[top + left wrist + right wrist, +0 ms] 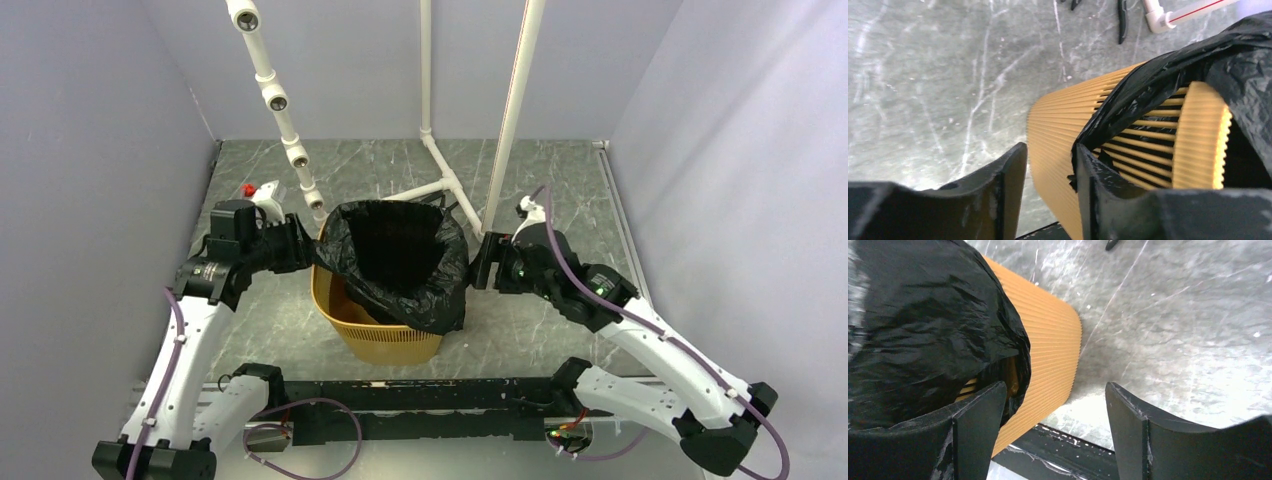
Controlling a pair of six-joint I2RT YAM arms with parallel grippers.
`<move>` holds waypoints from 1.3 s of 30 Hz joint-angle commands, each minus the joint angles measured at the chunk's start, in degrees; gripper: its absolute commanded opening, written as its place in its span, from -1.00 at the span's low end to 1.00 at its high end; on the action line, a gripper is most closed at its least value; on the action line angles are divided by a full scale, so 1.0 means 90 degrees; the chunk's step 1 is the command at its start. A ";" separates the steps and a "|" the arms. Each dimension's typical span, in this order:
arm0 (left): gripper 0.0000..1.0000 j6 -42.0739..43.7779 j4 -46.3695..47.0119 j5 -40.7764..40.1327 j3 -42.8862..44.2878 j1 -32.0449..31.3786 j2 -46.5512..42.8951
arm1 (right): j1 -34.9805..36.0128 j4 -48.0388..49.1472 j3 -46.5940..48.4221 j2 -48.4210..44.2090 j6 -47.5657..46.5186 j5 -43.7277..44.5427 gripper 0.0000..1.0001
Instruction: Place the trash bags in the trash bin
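Note:
The yellow-orange trash bin stands mid-table. The black trash bag lines it, mouth spread wide over the rim and draped down the right side. My left gripper is at the bin's left rim. In the left wrist view its jaws stand apart beside the ribbed bin wall, and the bag's edge brushes the right finger. My right gripper is just off the right rim. Its jaws stand wide with nothing between them, next to the bag and bin.
A white pipe frame lies on the marble table just behind the bin, with a slanted pole and a jointed pipe rising from it. A black rail runs along the near edge. Grey walls close both sides.

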 commanded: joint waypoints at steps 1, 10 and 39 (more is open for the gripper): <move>0.03 0.0117 -0.0405 -0.0602 0.0455 0.0005 -0.0231 | -0.0078 -0.0682 0.0770 -0.0168 -0.0348 0.0826 0.56; 0.60 -0.0044 -0.1042 -0.1053 0.0891 0.0005 -0.0509 | -0.0087 -0.0353 0.2693 0.0230 -0.1484 0.0376 0.59; 0.60 -0.0550 -0.2988 0.2706 0.3261 0.0004 -0.0738 | -0.0159 -0.1876 0.6520 0.5025 -0.6177 -0.1589 0.41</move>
